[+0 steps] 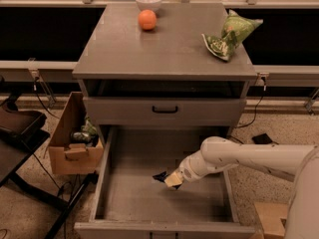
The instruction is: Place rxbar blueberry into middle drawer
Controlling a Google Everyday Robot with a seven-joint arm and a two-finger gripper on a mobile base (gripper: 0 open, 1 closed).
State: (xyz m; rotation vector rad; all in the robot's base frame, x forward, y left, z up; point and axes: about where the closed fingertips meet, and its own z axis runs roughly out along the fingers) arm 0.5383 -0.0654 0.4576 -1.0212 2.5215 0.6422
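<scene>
Grey cabinet top carries an orange and 1 white bowl at its far edge, and a green chip bag at its right edge. Below, inside the pulled-out drawer, the gripper is opening at the dark snack bar right of centre. A cardboard box stands at left on the speckled floor.

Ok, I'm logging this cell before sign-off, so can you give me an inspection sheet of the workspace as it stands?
Surface: grey cabinet top; lowest grey drawer pulled open, the drawer above it shut.
Job's things: small dark navy bar wrapper inside the open drawer, at the tip of the gripper.
Clutter: orange fruit, white bowl and green crinkly chip bag on the cabinet top.
Gripper: low inside the open drawer, on the white arm reaching in from the right.
Cables: black cable right of the cabinet.
Surroundings: open cardboard box on the floor at left.
</scene>
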